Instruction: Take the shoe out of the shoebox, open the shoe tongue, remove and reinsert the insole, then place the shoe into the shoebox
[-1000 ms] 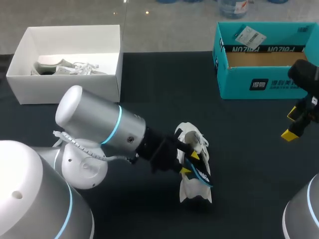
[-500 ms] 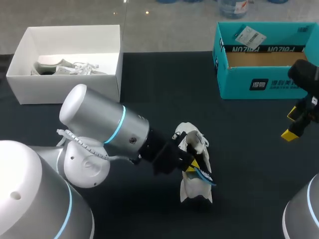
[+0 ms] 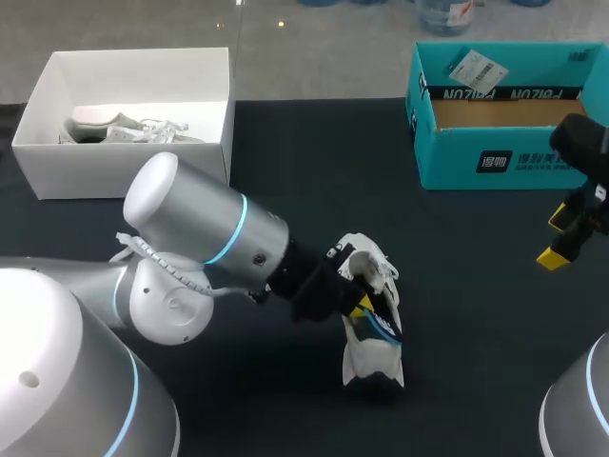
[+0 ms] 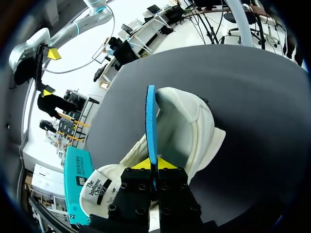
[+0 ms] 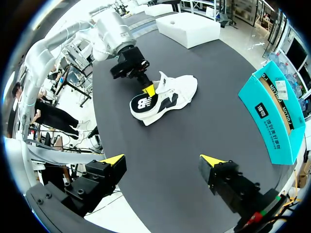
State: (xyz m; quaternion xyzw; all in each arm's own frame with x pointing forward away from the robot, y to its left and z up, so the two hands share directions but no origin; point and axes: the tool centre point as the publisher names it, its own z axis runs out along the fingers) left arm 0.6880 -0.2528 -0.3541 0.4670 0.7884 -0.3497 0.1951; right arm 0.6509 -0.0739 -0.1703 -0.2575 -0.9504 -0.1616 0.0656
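Head view: my left gripper (image 3: 366, 307) sits at the mouth of the white shoe (image 3: 373, 364), which lies out on the dark table (image 3: 285, 152), well apart from the teal shoebox (image 3: 447, 162) at the far right. A blue insole (image 3: 384, 329) pokes out beside the fingers. My right gripper (image 3: 559, 238) hangs off to the right, near the shoebox, with nothing in it.

Left wrist view: the 2 yellow tips are pinched tight on the insole (image 4: 151, 116), which stands edge-on ahead of the left gripper (image 4: 155, 165), its far end down inside the shoe (image 4: 194, 126). I judge this to be the insole step, half in and half out. To do it well I'd hold the blade in line with the shoe's length, slide it low along the sole toward the toe, and not let it snag the tongue or fold.

Right wrist view: the right gripper (image 5: 163, 160) has its fingers spread wide, empty. The shoe (image 5: 167, 94) appears to stand on its sole with nothing pinning it, so a hard push may just shove it along; bracing the heel with this arm would help.
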